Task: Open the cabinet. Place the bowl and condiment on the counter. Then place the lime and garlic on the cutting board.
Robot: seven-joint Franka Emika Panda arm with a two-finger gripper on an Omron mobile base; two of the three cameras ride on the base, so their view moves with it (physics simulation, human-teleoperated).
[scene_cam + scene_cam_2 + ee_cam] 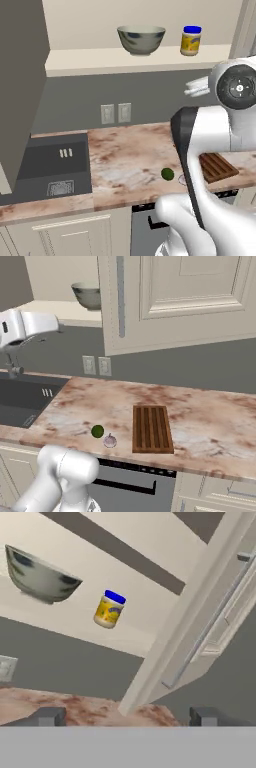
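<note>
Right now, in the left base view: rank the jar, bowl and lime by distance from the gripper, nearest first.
1. jar: on the cabinet shelf, just above the gripper.
2. bowl: same shelf, further to the left.
3. lime: well below, down on the counter near its front edge.

Grey wall [150, 95], paired outlets [96, 365]

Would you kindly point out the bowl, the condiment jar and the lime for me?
bowl [141, 41]: left base view, front of its rounded wall.
condiment jar [190, 44]: left base view, yellow body under the blue lid.
lime [97, 431]: right base view, middle of the green ball.
</note>
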